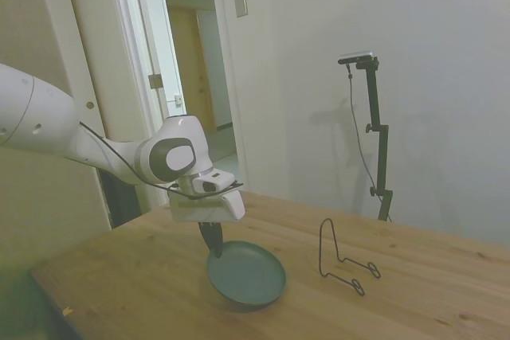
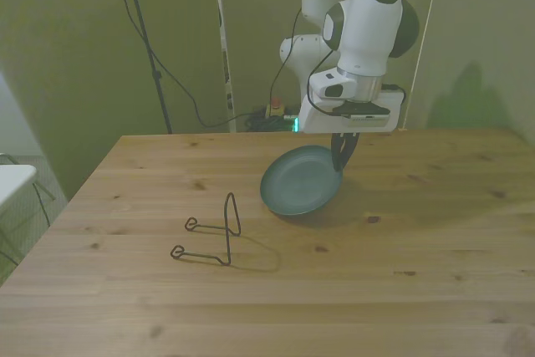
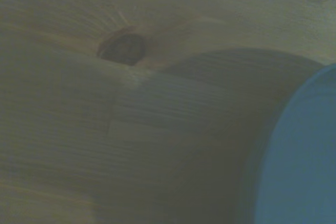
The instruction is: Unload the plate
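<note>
The round, shallow grey-teal plate (image 2: 299, 181) is tilted above the wooden tabletop (image 2: 401, 248), its raised edge clamped between the dark fingers of the robot's white hand (image 2: 340, 159). The thin dark wire stand (image 2: 211, 232) rests on the tabletop, apart from the plate, toward the front view's left. The wrist view shows the plate's rim (image 3: 299, 161) over blurred wood grain.
</note>
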{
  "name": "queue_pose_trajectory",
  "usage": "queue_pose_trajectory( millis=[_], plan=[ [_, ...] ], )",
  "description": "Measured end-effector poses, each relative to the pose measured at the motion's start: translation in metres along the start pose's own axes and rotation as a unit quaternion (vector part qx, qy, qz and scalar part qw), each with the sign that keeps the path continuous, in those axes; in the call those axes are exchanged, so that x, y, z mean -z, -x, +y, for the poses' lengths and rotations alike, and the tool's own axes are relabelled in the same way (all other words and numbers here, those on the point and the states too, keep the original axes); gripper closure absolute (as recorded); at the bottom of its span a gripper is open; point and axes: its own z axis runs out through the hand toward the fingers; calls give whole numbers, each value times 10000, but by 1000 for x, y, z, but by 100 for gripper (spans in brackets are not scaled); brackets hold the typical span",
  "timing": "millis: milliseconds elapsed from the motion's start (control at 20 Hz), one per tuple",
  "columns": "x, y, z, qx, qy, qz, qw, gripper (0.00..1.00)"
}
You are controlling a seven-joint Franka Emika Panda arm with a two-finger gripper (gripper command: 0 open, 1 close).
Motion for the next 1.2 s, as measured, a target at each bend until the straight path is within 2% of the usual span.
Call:
queue_pose_trajectory(
  millis=[1200],
  plan=[
    [-2, 0, 0, -12, 17, 14, 10000, 0]
  ],
)
